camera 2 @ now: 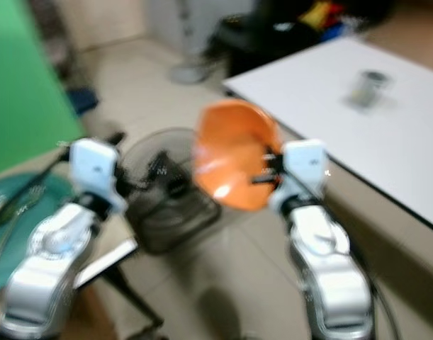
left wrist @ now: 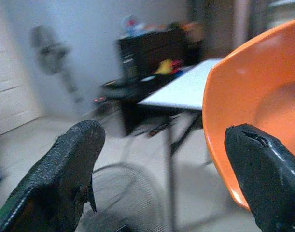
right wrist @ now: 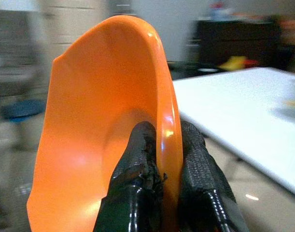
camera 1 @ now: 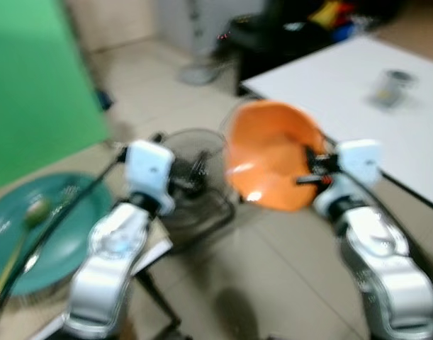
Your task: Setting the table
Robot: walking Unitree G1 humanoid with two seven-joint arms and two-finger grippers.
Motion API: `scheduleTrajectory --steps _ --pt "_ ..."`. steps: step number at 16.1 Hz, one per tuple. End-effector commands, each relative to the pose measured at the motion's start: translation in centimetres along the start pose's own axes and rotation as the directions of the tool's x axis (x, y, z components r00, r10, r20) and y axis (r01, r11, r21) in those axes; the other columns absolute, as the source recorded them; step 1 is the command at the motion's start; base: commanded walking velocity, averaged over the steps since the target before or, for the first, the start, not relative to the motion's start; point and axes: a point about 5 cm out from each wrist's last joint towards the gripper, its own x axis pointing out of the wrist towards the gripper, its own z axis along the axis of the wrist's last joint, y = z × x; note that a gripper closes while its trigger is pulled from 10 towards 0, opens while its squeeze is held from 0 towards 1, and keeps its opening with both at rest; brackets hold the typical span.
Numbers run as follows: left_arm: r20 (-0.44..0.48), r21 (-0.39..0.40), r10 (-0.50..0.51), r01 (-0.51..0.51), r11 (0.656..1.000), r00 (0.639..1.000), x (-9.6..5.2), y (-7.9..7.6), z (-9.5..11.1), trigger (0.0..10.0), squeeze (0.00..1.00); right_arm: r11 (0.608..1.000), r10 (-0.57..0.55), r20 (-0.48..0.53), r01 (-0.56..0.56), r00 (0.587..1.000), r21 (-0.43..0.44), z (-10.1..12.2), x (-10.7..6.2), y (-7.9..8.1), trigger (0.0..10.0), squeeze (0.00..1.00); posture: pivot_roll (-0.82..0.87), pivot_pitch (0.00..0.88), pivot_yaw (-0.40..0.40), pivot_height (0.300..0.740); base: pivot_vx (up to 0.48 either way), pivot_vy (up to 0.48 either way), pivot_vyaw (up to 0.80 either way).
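1. Floor [camera 1: 287, 269]: pale beige tiles are seen across the room; head views are motion-blurred.
2. A white table [camera 1: 344, 85] is seen at 1–2 o'clock, its near edge running diagonally; a small blurred grey can-like object [camera 1: 390, 88] stands on it toward the far side.
3. An orange bowl [camera 1: 273, 159] is held tipped on edge at centre, above the floor, just at the table's near corner, not on the tabletop.
4. The right gripper [right wrist: 159, 159] is clamped on the bowl's rim, one finger inside and one outside, as seen in the right wrist view.
5. The left gripper [left wrist: 161, 174] is held with fingers wide apart, nothing between them; the bowl's rim is near one finger, contact cannot be told.
6. A dark wire fan [camera 1: 195, 177] is seen on the floor at 11–12 o'clock, between the two arms.
7. A teal plate [camera 1: 74, 234] with cutlery on it, blurred, lies at 9 o'clock on a low surface.
8. A green panel [camera 1: 39, 78] is seen at 10 o'clock.
9. A dark cabinet [left wrist: 152, 53] with colourful clutter stands at 12–1 o'clock, behind the table.
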Motion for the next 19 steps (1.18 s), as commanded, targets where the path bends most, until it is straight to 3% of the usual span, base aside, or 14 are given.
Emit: scheduleTrajectory --steps 1,2,4,5,10,19 --pt "-0.011 0.010 0.025 -0.024 1.000 1.000 -0.1 0.6 -0.1 10.0 0.00 1.000 0.017 0.042 -0.017 0.999 0.014 0.9 0.0 0.5 2.5 0.00 0.10 0.000 0.007 0.740 0.000 0.000 -0.80" --pt "-0.008 0.008 0.032 -0.032 0.999 0.999 0.0 0.7 -0.1 10.0 0.00 0.999 0.021 0.046 -0.023 0.999 0.023 0.9 0.0 0.6 0.0 0.00 0.10 0.000 0.008 0.740 0.000 0.000 -0.80" --pt "-0.006 0.003 0.036 -0.036 0.999 0.999 0.1 0.8 -0.1 10.0 0.00 1.000 0.020 0.044 -0.021 0.999 0.021 0.9 -0.1 0.6 0.0 0.00 0.10 0.000 0.008 0.740 0.000 0.000 -0.80" --pt "-0.014 -0.001 0.044 -0.044 0.999 0.999 0.1 0.9 -0.2 10.0 0.00 1.000 0.006 0.034 -0.007 0.999 0.006 0.8 0.0 0.5 10.0 0.00 0.10 0.000 0.009 0.740 0.000 0.000 -0.80" --pt "-0.049 0.002 0.055 -0.055 0.998 0.997 0.2 1.2 -1.1 10.0 0.00 1.000 0.003 0.001 -0.003 1.000 0.014 0.5 0.5 0.6 10.0 0.00 0.10 0.000 0.004 0.740 0.000 0.000 -0.77" --pt "-0.043 -0.003 0.041 -0.041 0.999 0.998 0.2 1.2 -1.1 10.0 0.00 0.999 0.035 -0.020 -0.034 0.999 0.032 0.2 0.5 1.0 10.0 0.00 0.10 0.000 0.004 0.740 0.060 0.000 0.00"
